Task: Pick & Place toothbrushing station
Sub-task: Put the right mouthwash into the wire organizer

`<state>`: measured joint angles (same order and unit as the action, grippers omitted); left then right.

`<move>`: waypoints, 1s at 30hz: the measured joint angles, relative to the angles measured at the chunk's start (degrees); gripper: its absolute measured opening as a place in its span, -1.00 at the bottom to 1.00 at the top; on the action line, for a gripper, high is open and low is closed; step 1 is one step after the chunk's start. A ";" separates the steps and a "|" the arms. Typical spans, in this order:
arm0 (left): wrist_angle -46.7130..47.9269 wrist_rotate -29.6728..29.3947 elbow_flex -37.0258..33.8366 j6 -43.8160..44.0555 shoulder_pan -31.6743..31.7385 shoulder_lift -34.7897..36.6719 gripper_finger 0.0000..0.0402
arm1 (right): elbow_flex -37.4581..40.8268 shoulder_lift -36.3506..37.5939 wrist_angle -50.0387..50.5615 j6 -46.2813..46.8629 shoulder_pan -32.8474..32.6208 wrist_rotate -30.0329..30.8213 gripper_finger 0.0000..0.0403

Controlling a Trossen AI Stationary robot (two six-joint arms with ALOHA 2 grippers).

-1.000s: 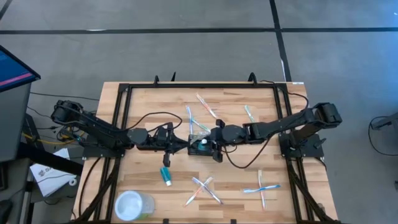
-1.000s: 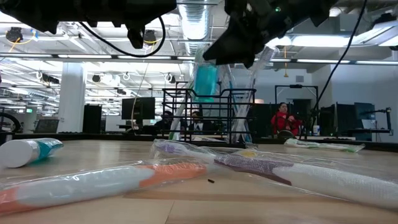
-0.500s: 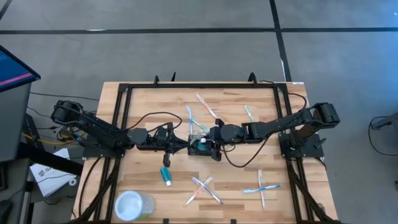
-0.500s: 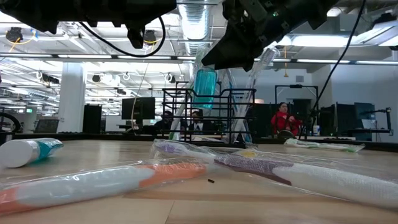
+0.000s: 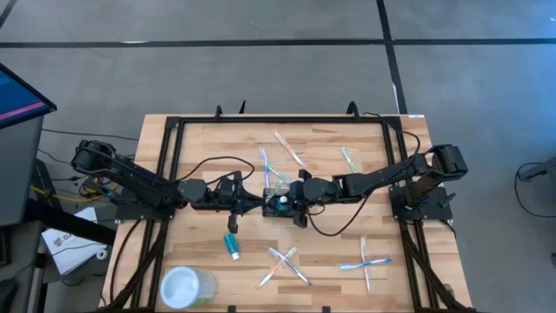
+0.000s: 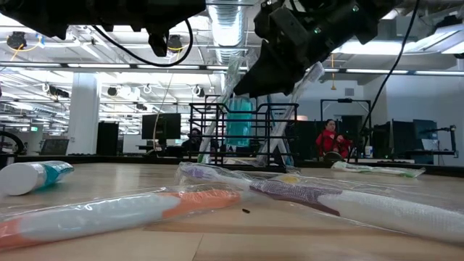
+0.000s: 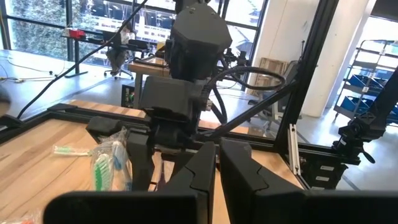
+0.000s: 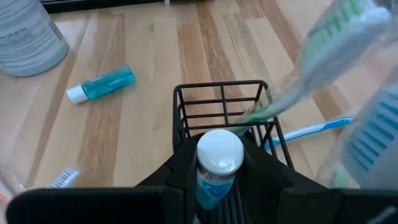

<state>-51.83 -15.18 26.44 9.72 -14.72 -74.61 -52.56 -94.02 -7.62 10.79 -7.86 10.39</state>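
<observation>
- Wire caddy at mid-worktop, between both arms; wrapped toothbrushes already leaning inside.
- Right gripper above caddy, clamped on teal bottle, white cap facing the wrist camera.
- Left gripper just beside caddy, fingers nearly together, holding nothing visible.
- Best lowered straight, bottle kept upright, clear of rim wires; release probably only once bottle bottom rests inside.
- Spare bottle lying nearby.

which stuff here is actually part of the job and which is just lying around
Part of the job:
- black wire caddy at the table's centre
- teal bottle held upright by the right gripper
- left gripper, beside the caddy

Lying about:
- second teal bottle
- large whitish container
- wrapped toothbrushes scattered over the table
</observation>
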 joint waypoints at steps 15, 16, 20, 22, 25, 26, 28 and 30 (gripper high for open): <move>-0.02 0.00 0.00 0.00 0.00 0.00 -0.92 | 0.00 -0.96 -0.31 0.59 -0.26 -0.04 -0.58; 0.00 0.00 0.00 0.02 0.00 0.00 -0.92 | 0.00 -0.96 -0.07 0.69 -0.26 -0.04 -0.58; 0.00 0.00 0.00 0.17 0.00 0.00 -0.92 | 0.00 -0.96 0.03 0.80 -0.24 -0.04 -0.58; 0.00 0.00 0.02 0.17 0.00 0.00 -0.92 | 0.00 -0.96 0.04 0.80 -0.26 -0.04 -0.58; -0.01 0.00 0.02 0.17 0.00 0.00 -0.92 | 0.00 -0.96 0.07 1.22 -0.26 -0.04 -0.51; 0.00 0.00 0.02 0.17 0.00 0.00 -0.92 | 0.00 -0.96 0.14 1.26 -0.26 -0.05 -0.47; 0.00 0.00 0.02 0.17 0.00 0.00 -0.92 | 0.00 -0.96 0.43 1.26 -0.26 -0.04 -0.43; 0.00 0.00 0.02 0.17 0.00 0.00 -0.92 | 0.00 -0.96 0.38 1.24 -0.26 -0.04 -0.41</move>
<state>-51.83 -15.18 26.46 9.89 -14.72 -74.61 -52.56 -94.98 -7.24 12.04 -8.12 10.35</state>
